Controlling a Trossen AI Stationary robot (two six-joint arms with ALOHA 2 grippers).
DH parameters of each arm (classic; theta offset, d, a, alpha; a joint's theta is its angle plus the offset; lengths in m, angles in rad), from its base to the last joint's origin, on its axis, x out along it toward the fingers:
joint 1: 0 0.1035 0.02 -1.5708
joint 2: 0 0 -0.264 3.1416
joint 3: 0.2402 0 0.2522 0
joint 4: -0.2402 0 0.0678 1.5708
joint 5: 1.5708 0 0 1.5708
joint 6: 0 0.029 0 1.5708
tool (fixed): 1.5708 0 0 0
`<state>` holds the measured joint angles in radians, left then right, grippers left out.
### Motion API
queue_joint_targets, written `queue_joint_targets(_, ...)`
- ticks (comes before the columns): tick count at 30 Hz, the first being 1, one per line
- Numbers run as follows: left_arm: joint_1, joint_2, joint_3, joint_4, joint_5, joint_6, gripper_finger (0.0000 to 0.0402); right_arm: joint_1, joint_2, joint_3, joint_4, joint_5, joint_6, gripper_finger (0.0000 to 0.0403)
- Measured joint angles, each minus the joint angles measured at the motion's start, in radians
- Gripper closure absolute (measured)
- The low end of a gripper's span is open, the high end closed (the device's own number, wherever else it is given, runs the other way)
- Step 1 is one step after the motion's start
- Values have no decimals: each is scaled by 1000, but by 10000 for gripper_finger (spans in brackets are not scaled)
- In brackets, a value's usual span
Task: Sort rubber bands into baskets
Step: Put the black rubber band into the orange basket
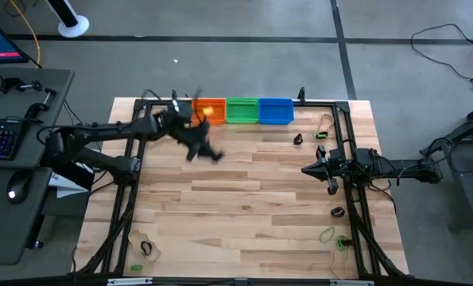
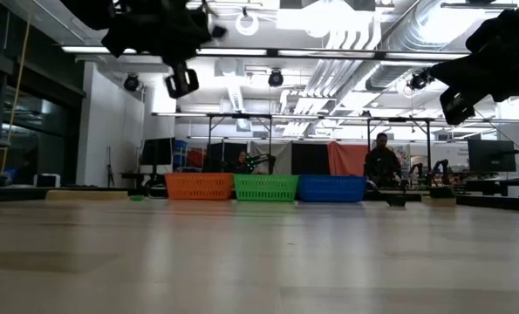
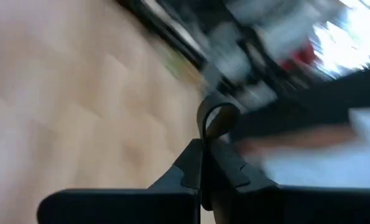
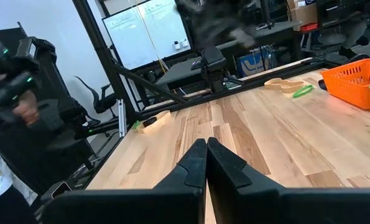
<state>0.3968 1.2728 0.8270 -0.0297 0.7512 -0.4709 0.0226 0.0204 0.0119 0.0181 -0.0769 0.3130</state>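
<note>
My left gripper is shut on a black rubber band. It is high above the table, just in front of the orange basket, and shows blurred in the high view and at the top of the low view. The green basket and blue basket stand beside the orange one in a row at the far edge. My right gripper is shut and empty, raised over the table's right side. Loose bands lie on the table: a black one and a green one. My left gripper pinches the black rubber band between its two fingertips. A small loop of the band stands out beyond the fingertips. The band is lifted clear of the table. The picture is blurred, so the rest of the band does not show.
More bands lie near the right frame rail: a black one and green ones. Others lie at the near left corner. Black frame rails run along both table sides. A person stands beyond the table's far edge.
</note>
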Motion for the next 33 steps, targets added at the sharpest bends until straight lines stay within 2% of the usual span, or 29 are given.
queue_joint_targets(4,146,14,71,-20,-218,180,401,0,0,0,0,0,0,402)
queue_joint_targets(8,240,114,163,-175,-389,390,401,0,0,0,0,0,0,402)
queue_joint_targets(12,264,274,292,-376,-597,616,401,0,0,0,0,1,0,402)
queue_joint_targets(15,265,404,389,-445,-793,710,401,0,0,0,0,1,0,402)
queue_joint_targets(18,269,504,488,-497,-910,777,399,0,0,0,0,1,0,402)
queue_joint_targets(24,271,621,630,-633,-930,783,354,0,0,0,0,2,0,402)
queue_joint_targets(33,271,629,649,-728,-927,722,244,0,0,0,0,2,0,402)
